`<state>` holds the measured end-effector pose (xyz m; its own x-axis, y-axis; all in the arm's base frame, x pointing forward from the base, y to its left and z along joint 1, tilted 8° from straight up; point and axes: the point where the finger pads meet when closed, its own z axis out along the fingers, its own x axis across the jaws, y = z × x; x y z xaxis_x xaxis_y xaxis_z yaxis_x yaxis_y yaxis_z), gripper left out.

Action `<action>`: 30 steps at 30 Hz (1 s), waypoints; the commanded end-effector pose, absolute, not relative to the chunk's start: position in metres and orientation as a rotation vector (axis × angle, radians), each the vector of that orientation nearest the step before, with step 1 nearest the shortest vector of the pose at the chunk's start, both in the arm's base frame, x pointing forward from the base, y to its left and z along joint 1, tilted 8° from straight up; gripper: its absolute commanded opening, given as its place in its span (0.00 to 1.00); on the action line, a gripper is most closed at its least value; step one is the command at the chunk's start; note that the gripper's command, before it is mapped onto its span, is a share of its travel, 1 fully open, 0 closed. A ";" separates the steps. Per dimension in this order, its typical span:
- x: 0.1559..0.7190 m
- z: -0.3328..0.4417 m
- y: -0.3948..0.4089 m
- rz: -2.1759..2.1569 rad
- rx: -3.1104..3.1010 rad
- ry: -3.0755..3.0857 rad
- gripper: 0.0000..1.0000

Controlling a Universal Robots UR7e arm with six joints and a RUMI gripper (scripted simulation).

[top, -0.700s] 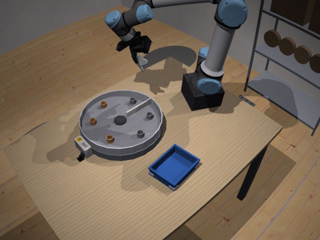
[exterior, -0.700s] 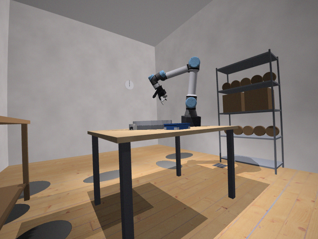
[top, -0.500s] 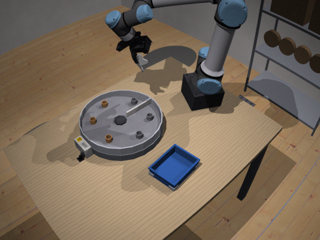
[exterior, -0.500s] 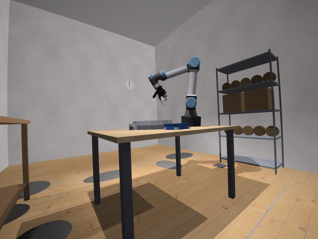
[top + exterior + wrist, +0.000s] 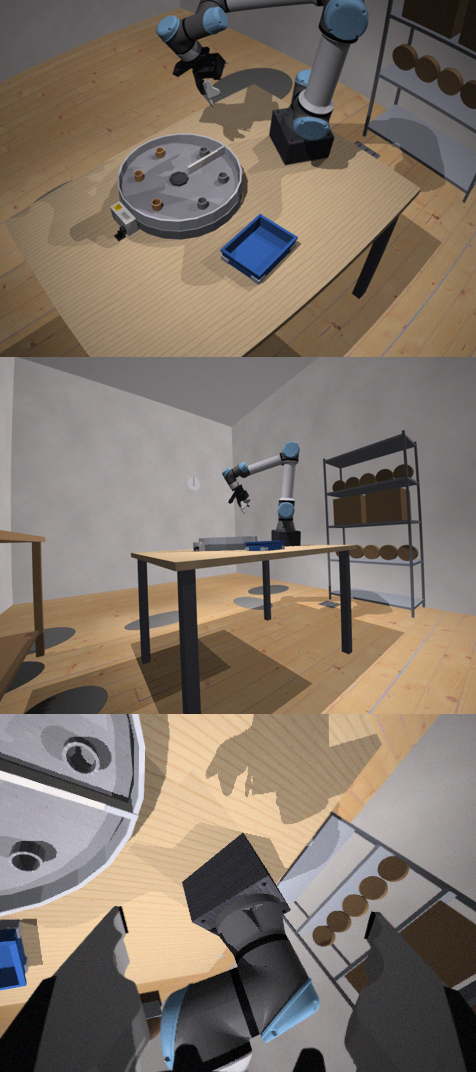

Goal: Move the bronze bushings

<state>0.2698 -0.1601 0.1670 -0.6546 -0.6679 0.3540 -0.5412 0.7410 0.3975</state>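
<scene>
Three bronze bushings stand upright on the turntable: one at the back left, one at the left, one at the front left. Three steel bushings stand on its right half: one behind the white divider, one at the right, one at the front. The blue crate is empty, right of the turntable's front. My gripper is open and empty, high above the area behind the turntable.
The turntable has a raised rim, a central dark hub and a low white divider. A small box with a warning label sits at its front left. The arm's black base stands at the table's back right.
</scene>
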 end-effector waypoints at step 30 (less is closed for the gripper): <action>0.367 0.087 -0.119 -0.163 1.492 -2.873 1.00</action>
